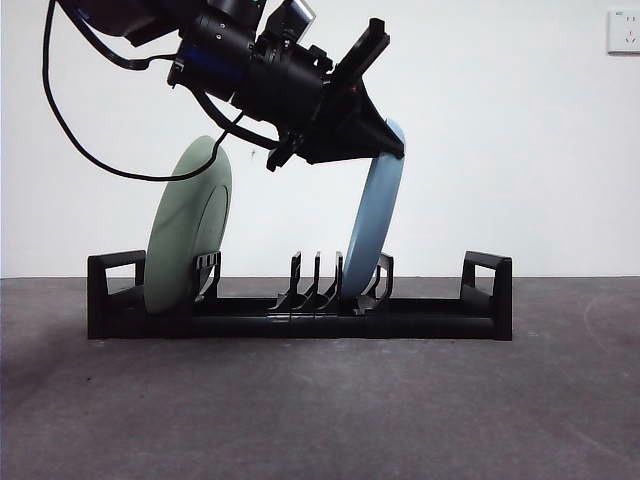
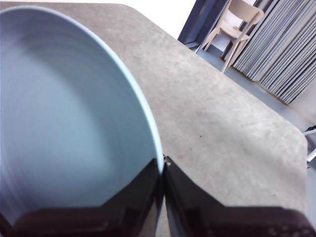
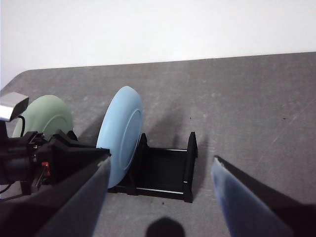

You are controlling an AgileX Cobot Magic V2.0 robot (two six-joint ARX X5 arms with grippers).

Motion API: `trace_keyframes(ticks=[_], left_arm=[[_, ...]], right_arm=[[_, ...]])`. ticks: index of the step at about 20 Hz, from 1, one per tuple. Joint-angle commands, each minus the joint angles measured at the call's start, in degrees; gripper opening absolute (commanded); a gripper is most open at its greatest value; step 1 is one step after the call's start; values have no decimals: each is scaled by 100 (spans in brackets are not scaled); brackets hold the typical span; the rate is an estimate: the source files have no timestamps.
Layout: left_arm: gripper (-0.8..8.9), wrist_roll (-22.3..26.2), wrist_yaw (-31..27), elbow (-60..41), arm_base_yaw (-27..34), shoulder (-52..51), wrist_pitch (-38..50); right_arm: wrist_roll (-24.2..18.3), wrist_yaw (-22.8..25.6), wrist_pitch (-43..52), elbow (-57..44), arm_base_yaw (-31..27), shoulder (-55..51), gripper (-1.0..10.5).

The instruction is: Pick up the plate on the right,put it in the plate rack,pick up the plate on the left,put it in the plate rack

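Observation:
The black plate rack (image 1: 430, 322) lies across the middle of the table. A pale green plate (image 1: 185, 235) stands on edge in its left end. A light blue plate (image 1: 375, 230) stands tilted in a slot near the rack's middle, and my left gripper (image 1: 392, 145) is shut on its top rim, reaching in from the upper left. In the left wrist view the jaws (image 2: 163, 165) pinch the blue plate's (image 2: 64, 108) edge. My right gripper (image 3: 162, 160) hangs open and empty off the rack's (image 3: 168, 173) end, looking along it at the blue plate (image 3: 121, 138) and the green plate (image 3: 47, 116).
A black cable (image 1: 60, 120) loops down from the left arm in front of the green plate. A wall socket (image 1: 622, 30) sits at the top right. Beyond the table's rounded far edge stands a chair (image 2: 237, 24).

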Motion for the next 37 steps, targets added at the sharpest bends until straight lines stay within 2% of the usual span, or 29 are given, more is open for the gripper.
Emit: trace_keyframes(ticks=[1,7,19,23,28,31,35,37], left_arm=[[-8,232,-63,-9,-35,70,20],[-4,511,-315,-9,-111,79,-203],[12,531,-459,-9,-168,157,-439],[155,529,-490,-9,-166,157,-476],[281,527,-481,-9,-168,153,-474],[319,525,-398,2,-168,83,-520],[319,529,-396,13,-214,-236,-688],[318,529,-382,17,-243,-501,-796]], right_arm=[[-42,17,33,-7,4,35,342],[-42,17,39,-7,4,52,342],[-42,17,37,-7,4,52,342],[-42,15,37,-7,4,52,342],[-42,15,33,-7,4,52,342],[-42,15,26,-7,4,52,342],[-44,15,-46,-7,4,52,341],[-48,15,-118,-7,4,52,303]])
